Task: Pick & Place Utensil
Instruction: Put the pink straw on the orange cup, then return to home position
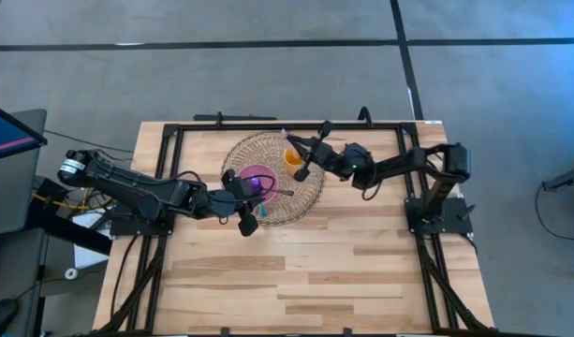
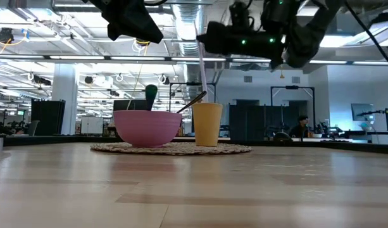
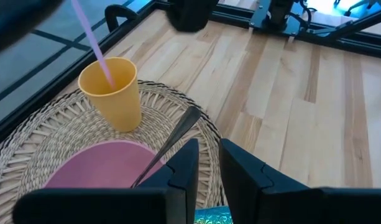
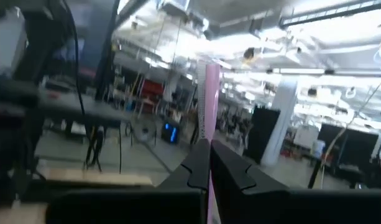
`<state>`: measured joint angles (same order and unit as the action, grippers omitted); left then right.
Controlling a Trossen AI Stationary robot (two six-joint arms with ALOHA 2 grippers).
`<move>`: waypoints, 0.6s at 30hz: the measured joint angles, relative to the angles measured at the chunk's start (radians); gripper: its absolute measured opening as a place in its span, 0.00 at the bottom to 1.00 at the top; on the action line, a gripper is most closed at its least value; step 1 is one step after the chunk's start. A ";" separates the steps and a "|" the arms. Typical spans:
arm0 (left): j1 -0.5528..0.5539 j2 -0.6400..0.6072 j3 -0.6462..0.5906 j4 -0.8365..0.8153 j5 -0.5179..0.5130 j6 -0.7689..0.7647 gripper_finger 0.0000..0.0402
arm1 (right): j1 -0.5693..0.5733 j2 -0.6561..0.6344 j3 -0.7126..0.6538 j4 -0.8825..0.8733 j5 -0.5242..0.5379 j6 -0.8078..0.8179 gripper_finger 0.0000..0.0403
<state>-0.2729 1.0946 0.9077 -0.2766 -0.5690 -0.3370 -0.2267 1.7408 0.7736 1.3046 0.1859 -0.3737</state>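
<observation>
A woven round placemat (image 1: 305, 201) lies on the table. On it stand a pink bowl (image 2: 148, 126) and a yellow cup (image 2: 207, 125). A metal utensil (image 3: 178, 134) leans in the bowl, with its handle over the rim toward the cup. A pink straw (image 2: 202, 69) stands in the cup. My right gripper (image 1: 303, 157) is above the cup, shut on the straw. My left gripper (image 3: 209, 168) hovers over the bowl's near side. Its fingers are a narrow gap apart and hold nothing. My right gripper pinches the pink straw's upper part (image 4: 210, 134) between its two fingers, coming about level from the table's right side and lying across the straw. The straw stands nearly upright, a short end rises past the fingers, and its lower end (image 3: 106, 74) is inside the yellow cup.
The placemat sits at the far middle of the wooden table (image 1: 296, 271), between the two arms. A black frame (image 1: 268, 124) runs along the far edge and sides. The near half of the table carries no objects. Beyond the far edge the low view shows a workshop room.
</observation>
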 joint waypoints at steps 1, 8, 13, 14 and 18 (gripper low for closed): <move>0.000 0.000 0.000 0.001 0.000 0.000 0.16 | -0.001 0.007 0.009 -0.021 0.001 0.006 0.01; 0.000 0.000 0.000 0.002 0.000 0.000 0.16 | 0.002 0.024 0.070 -0.184 0.055 0.050 0.12; 0.000 0.000 0.000 0.002 0.000 0.000 0.16 | 0.010 0.024 0.115 -0.233 0.078 0.050 0.21; 0.000 0.000 0.000 0.003 0.000 0.000 0.16 | 0.016 0.022 0.122 -0.241 0.078 0.049 0.22; 0.000 0.000 0.000 0.006 0.000 -0.003 0.16 | 0.045 -0.008 0.129 -0.282 0.096 -0.007 0.28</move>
<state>-0.2729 1.0946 0.9073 -0.2706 -0.5690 -0.3401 -0.1815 1.7324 0.9027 1.0225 0.2820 -0.3805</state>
